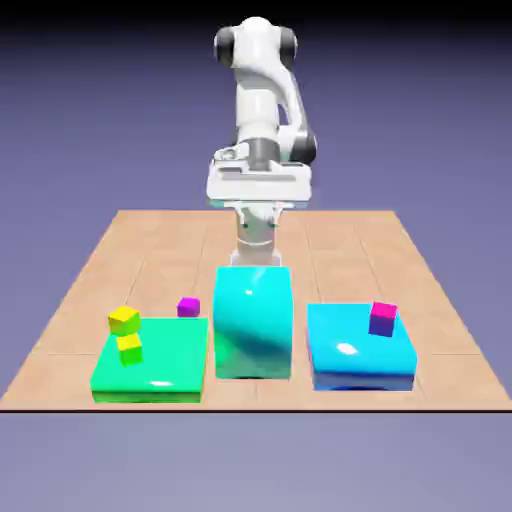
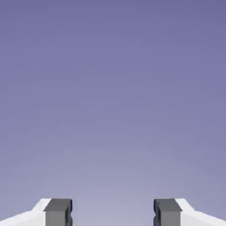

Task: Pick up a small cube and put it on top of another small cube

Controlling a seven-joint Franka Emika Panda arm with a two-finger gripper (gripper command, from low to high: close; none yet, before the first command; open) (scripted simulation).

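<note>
The small cube [image 1: 188,307], violet-purple with a magenta top, rests on the wooden table at the exterior view's left. To its left sits the other small cube [image 1: 124,319], bright yellow, at the back edge of a green slab [image 1: 165,375]. My gripper [image 1: 258,195] hangs high above the table's far half, well behind both cubes. In the hand view the gripper [image 2: 112,214] is open: its two grey fingertips [image 2: 58,211] stand wide apart with only the plain backdrop between them. No cube shows in that view.
A lime yellow-green cube [image 1: 129,348] lies on the green slab. In the middle stands a tall cyan block [image 1: 253,322], in front of the arm. On the right, a blue slab [image 1: 350,350] carries a larger pink-topped purple cube [image 1: 383,318].
</note>
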